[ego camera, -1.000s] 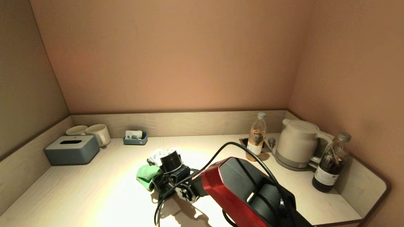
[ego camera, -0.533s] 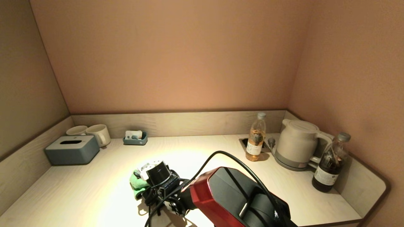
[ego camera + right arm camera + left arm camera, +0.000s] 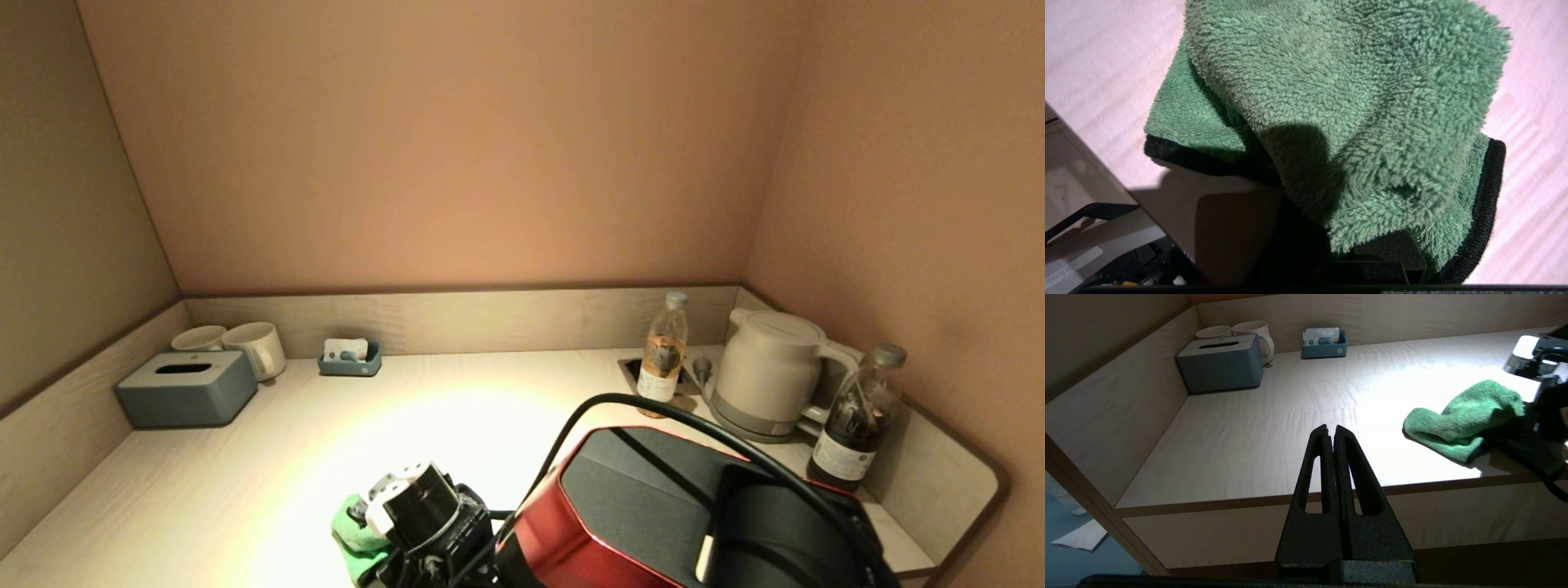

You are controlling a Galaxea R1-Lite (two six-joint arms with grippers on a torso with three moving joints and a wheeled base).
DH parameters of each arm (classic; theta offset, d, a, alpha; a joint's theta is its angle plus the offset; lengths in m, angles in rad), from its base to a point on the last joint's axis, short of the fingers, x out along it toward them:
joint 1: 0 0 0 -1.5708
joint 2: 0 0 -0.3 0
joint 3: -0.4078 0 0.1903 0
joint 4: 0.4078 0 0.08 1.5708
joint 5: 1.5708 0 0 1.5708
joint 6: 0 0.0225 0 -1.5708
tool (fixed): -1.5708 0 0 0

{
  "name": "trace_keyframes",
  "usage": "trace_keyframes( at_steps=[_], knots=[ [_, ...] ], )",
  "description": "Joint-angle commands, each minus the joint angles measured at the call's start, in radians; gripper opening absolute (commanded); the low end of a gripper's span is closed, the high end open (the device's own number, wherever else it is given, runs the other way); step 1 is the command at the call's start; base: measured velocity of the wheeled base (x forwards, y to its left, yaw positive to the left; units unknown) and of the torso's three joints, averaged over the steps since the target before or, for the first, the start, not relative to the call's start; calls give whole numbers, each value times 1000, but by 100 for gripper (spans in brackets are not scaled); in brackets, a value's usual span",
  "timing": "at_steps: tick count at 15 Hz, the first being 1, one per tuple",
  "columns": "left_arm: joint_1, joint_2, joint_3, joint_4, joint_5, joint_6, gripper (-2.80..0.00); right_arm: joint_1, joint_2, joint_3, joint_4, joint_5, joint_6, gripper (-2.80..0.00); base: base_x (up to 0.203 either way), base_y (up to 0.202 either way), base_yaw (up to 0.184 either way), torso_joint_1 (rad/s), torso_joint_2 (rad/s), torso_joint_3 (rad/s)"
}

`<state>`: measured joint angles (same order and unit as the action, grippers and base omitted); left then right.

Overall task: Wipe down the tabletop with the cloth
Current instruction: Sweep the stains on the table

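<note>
The tabletop (image 3: 269, 457) is glowing pale under the lamp. The right arm's red shell is crowding the near edge of it, to the right of the right gripper (image 3: 1367, 261), whose fingers are clamped on the green cloth (image 3: 1461, 416) lying by that near edge. The left gripper (image 3: 1331, 435) is hovering off that edge, fingers pressed together, empty. The bottle (image 3: 661, 359) label at the tabletop's back is too small to read.

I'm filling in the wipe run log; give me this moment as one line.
right gripper: shut on green cloth, at tabletop near front edge | left gripper: shut, parked off the front edge | phase: wiping
</note>
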<state>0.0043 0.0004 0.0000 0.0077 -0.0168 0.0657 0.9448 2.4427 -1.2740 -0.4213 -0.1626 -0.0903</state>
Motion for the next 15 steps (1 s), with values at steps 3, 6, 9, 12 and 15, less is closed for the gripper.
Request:
trace_keyframes(
  at_steps=[3,6,9,12,15],
  knots=[
    [0,0,0,0,0,0,-280,-103,-125,209,-249,-2,-10,-280,0,0,0,0,0,0],
    [0,0,0,0,0,2,-280,-217,-110,227,-300,3,-23,-280,0,0,0,0,0,0],
    [0,0,0,0,0,0,-280,-274,-65,173,-304,8,-38,-280,0,0,0,0,0,0],
    [0,0,0,0,0,0,-280,-313,50,3,-285,9,-52,-280,0,0,0,0,0,0],
    [0,0,0,0,0,0,-280,-293,118,-101,-260,8,-58,-280,0,0,0,0,0,0]
  ],
)
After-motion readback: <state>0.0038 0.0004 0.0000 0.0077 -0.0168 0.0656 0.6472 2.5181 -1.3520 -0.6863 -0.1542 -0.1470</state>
